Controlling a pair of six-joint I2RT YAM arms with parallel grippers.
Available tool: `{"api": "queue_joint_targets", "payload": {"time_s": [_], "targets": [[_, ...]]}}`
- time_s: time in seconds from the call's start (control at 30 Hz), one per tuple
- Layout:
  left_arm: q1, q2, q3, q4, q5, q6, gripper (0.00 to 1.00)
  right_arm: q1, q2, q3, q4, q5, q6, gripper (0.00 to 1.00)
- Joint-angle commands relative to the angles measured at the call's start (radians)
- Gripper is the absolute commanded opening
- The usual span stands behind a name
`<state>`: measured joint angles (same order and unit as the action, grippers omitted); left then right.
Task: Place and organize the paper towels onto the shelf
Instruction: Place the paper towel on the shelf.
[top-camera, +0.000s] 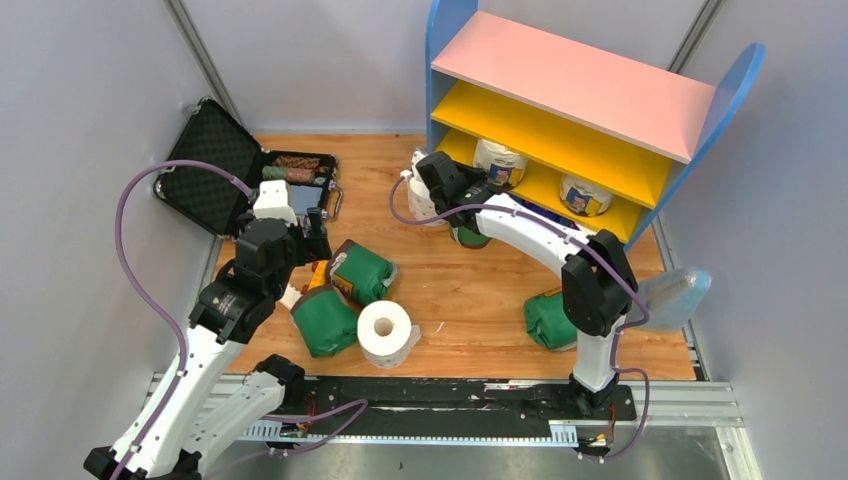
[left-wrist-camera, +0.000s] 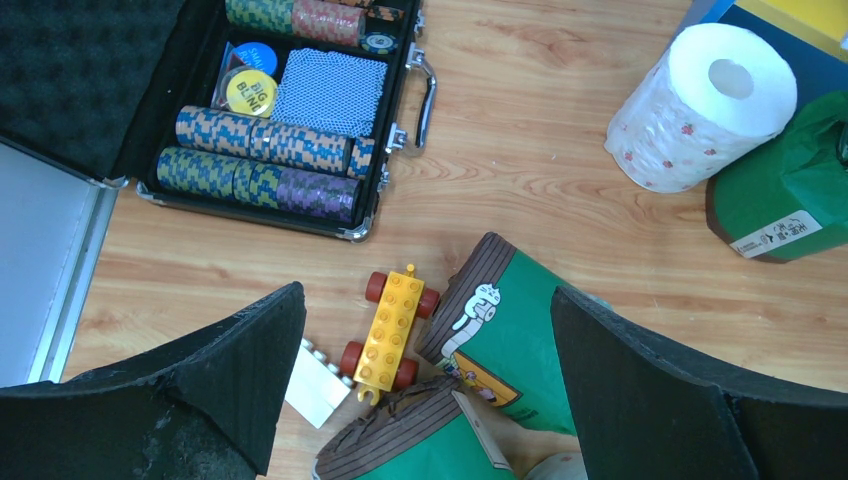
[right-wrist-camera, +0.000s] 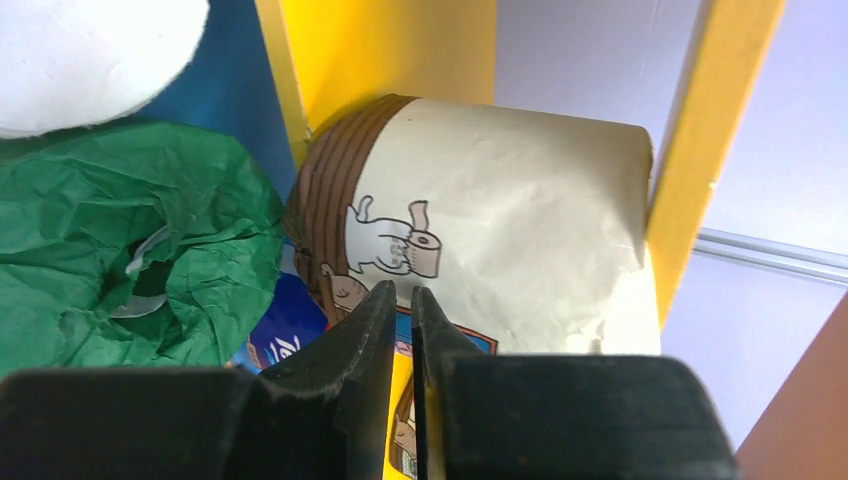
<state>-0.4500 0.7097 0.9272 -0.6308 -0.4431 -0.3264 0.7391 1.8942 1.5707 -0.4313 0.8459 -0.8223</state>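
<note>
With our right gripper (right-wrist-camera: 401, 300) shut and empty just before the cream roll (right-wrist-camera: 500, 190) on the shelf (right-wrist-camera: 380, 50), we should next push that roll along the shelf with it, keeping our open left gripper (left-wrist-camera: 425, 305) still.

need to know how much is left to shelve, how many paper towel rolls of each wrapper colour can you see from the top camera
green-wrapped rolls: 4
bare white rolls: 2
cream-wrapped rolls, on the shelf: 2
total: 8

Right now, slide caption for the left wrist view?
Open left claw above green-wrapped roll and yellow toy car, chip case beyond.
</note>
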Motion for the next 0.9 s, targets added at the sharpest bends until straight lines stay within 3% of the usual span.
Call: {"api": "queue_joint_targets", "payload": {"time_s": [0.0, 0.87], "targets": [[0.004, -0.005, -0.007, 0.034, -0.002, 0.010, 1.00, 0.002, -0.064, 0.001, 0.040, 0.050, -0.028, 0.14], [0.004, -0.002, -0.008, 0.034, -0.010, 0.012, 1.00, -0.102, 0.100, 0.130, 0.121, -0.050, -0.013, 0.14]]}}
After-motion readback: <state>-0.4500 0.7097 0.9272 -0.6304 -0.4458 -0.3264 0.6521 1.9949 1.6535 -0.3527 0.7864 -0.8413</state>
